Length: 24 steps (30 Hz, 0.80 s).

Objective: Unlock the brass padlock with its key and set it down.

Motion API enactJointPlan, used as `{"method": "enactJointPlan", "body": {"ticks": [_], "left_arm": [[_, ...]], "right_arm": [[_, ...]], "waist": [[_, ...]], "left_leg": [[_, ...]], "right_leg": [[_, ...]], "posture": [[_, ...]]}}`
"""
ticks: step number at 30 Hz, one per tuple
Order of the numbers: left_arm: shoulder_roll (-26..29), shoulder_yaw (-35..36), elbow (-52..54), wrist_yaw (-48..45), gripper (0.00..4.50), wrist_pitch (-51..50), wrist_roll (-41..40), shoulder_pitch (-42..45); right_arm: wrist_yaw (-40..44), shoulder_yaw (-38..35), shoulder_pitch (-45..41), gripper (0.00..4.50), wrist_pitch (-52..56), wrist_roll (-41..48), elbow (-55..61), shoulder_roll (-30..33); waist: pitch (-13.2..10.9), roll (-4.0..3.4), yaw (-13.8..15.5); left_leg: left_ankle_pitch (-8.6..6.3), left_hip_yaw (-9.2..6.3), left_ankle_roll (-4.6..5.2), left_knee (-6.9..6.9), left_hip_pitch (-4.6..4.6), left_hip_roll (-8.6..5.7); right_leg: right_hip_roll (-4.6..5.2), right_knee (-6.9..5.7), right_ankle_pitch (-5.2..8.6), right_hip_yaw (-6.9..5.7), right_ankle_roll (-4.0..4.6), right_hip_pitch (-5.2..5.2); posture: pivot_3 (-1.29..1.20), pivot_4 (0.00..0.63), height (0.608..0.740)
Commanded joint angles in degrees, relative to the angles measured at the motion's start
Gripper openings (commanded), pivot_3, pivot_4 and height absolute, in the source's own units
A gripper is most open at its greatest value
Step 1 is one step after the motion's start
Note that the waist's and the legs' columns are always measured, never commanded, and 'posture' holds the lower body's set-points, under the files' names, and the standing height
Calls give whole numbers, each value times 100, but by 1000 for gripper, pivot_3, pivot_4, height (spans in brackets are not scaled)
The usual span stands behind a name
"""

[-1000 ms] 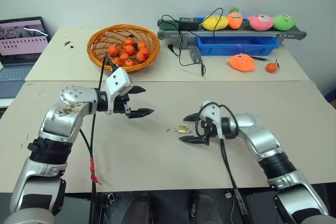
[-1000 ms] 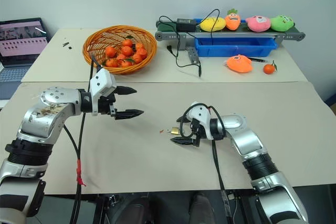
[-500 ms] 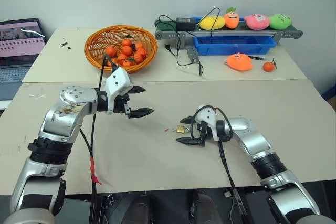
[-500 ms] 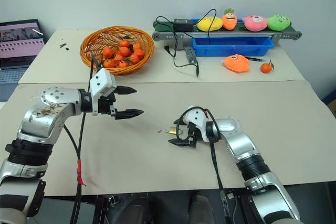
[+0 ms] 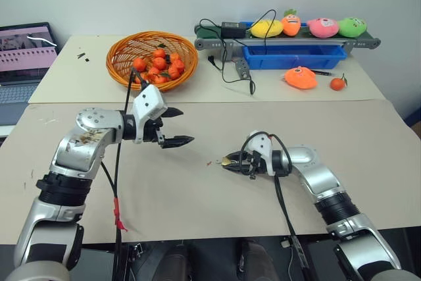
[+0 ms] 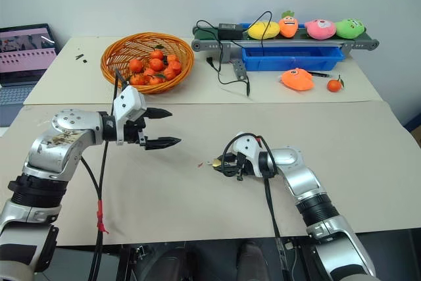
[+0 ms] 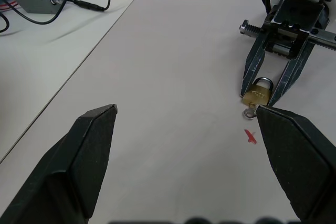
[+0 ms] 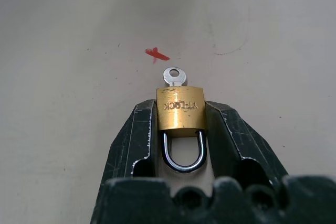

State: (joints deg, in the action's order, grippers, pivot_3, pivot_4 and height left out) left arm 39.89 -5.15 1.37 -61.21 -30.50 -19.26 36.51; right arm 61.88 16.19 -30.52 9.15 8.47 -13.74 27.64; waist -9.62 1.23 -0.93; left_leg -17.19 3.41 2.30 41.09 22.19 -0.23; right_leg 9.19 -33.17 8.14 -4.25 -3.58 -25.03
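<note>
A: Where is the brass padlock [image 8: 181, 107] now?

B: On the worktop [image 5: 197, 195], just beside the red mark [image 8: 157, 54]; the right hand [image 8: 181, 124] is clenched on its body, a finger [image 8: 137, 135] pressed to each side; the shackle looks closed.

A: And the key [image 8: 174, 76]?

B: Seated in the padlock, its round head poking out toward the red mark.

A: The left hand [image 5: 176, 127]?

B: Spread wide, grasping nothing, well apart from the red mark; I judge turning the key, freeing the shackle and setting the lock down all remain.
</note>
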Motion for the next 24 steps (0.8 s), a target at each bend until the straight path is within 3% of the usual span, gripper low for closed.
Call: {"method": "enactJointPlan", "body": {"ticks": [1, 6, 10, 17, 24], "left_arm": [[-118, 442, 15, 133, 4500, -373, -432, 17], [17, 182, -173, 200, 4500, -528, -148, -393], [-117, 272, -262, 434, 4500, -1211, -334, -465], [-925, 939, 187, 1117, 4500, -3468, -1651, -94], [-1500, 1743, 329, 2001, 4500, -5005, -2454, 362]], "right_arm": [[-13, -245, -6, 921, 141, 34, 586, 246], [-42, -604, -65, 921, 481, 183, 1249, 655], [-101, -844, -49, 921, 674, 273, 1628, 884], [-66, -943, 100, 921, 1235, 639, 2554, 1053], [-39, -864, 436, 921, 1233, 671, 2795, 1131]], "waist": [[0, 0, 2], [0, -1, -2], [0, 0, 12], [0, 1, 41], [1, 2, 9]], "left_leg": [[0, -2, 0, 0, 2, 0], [0, -5, 0, -4, -4, 0], [0, 0, 0, -4, -2, 2], [-1, -19, 1, -1, 3, -1], [0, -26, 1, -2, -10, -1]], "right_leg": [[0, 0, 0, 0, 0, -1], [0, 0, 0, 4, 0, -2], [-2, -1, 0, 4, 0, -2], [1, 1, 0, 4, 0, -2], [0, -3, 0, 9, 0, 5]], "posture": [[0, 150, 740], [0, 150, 740], [0, 150, 740], [0, 150, 740], [0, 150, 740]]}}
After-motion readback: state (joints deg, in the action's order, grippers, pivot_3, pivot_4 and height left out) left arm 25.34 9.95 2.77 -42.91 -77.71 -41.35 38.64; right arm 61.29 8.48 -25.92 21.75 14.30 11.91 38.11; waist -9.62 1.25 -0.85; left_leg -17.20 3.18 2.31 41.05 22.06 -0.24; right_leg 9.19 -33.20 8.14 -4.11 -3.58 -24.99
